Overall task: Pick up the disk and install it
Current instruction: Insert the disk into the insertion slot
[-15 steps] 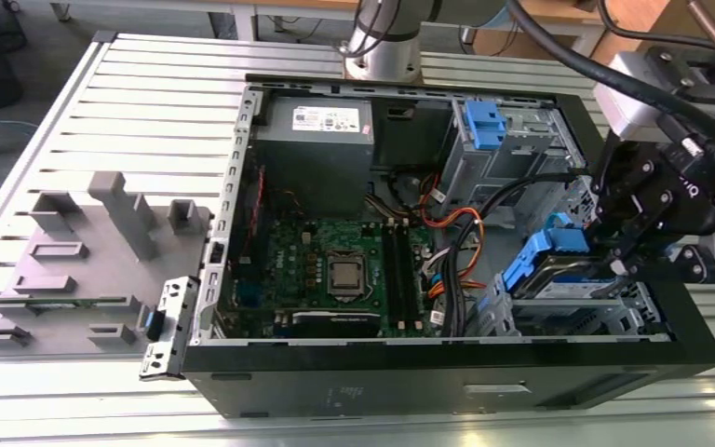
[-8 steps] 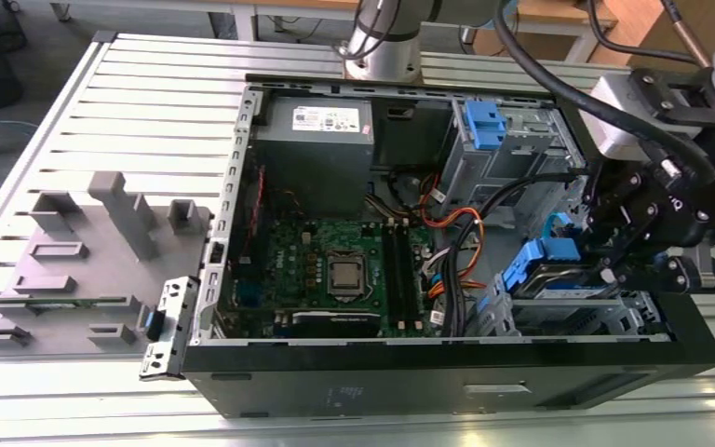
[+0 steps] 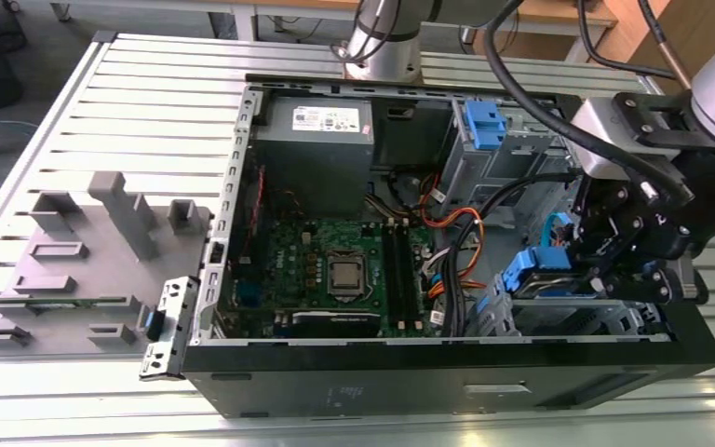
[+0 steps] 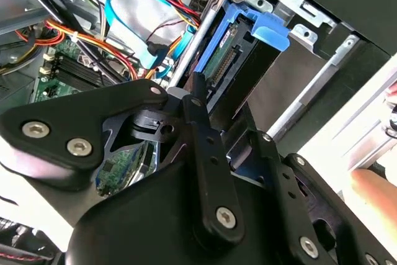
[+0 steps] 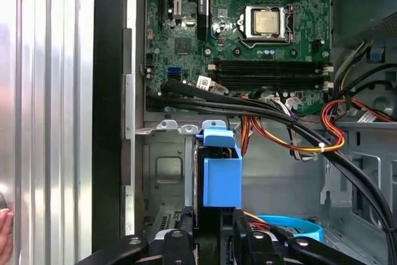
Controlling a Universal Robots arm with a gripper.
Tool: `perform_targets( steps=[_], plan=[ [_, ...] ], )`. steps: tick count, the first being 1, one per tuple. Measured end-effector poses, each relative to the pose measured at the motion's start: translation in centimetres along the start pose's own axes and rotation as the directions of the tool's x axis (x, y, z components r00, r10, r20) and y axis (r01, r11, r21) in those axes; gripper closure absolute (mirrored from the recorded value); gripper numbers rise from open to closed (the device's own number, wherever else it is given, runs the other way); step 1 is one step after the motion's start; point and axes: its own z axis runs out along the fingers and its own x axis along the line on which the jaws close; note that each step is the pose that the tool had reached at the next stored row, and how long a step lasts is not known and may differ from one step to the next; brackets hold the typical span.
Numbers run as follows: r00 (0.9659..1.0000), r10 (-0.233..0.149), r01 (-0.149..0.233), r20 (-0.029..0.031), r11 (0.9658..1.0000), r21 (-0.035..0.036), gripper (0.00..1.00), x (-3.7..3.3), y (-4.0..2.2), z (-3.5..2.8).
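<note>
The disk [image 3: 538,272] is a dark drive in a blue plastic carrier, standing on edge at the drive cage [image 3: 587,318] in the near corner of the open computer case, on the exterior view's right. My gripper [image 3: 585,265] is right against it. In the first wrist view the gripper [image 5: 212,223] has a finger on each side of the disk [image 5: 221,175], shut on it. In the second wrist view the disk [image 4: 245,60] shows its connector edge and blue tab, partly inside the metal cage [image 4: 310,35], with the gripper [image 4: 205,100] at its edge.
Black, orange and blue cables [image 3: 457,233] cross the case beside the cage. The motherboard [image 3: 332,270] and grey power-supply box [image 3: 320,121] lie further in. Another blue bracket [image 3: 482,121] sits in the far bay. Grey fixtures [image 3: 85,251] stand on the slatted table. A fingertip [image 4: 372,190] shows outside the case.
</note>
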Motion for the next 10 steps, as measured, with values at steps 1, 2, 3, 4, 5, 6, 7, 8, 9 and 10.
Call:
perform_targets(
  steps=[1, 2, 3, 4, 5, 6, 7, 8, 9, 10],
  plan=[
    [1.0, 0.0, 0.0, 0.0, 1.0, 0.0, 0.65, 0.01, 0.0, 0.18],
    [1.0, 0.0, 0.0, 0.0001, 1.0, 0.0, 0.65, 0.02, 0.0, 0.35],
    [1.0, 0.0, 0.0, 0.0, 1.0, 0.0, 0.65, 0.01, -0.01, 0.43],
    [1.0, 0.0, 0.0, -0.0001, 1.0, 0.0, 0.65, 0.01, -0.01, 0.45],
    [1.0, 0.0, 0.0, -0.0003, 1.0, 0.0, 0.65, 0.02, -0.01, 0.45],
    [1.0, 0.0, 0.0, -0.0003, 1.0, 0.0, 0.65, 0.02, -0.01, 0.45],
    [1.0, 0.0, 0.0, -0.0003, 1.0, 0.0, 0.65, 0.02, -0.01, 0.46],
    [1.0, 0.0, 0.0, -0.0001, 1.0, 0.0, 0.65, 0.02, -0.01, 0.47],
    [1.0, 0.0, 0.0, -0.0001, 1.0, 0.0, 0.65, 0.02, -0.01, 0.47],
    [1.0, 0.0, 0.0, -0.0001, 1.0, -0.0001, 0.65, 0.02, -0.01, 0.48]
  ],
)
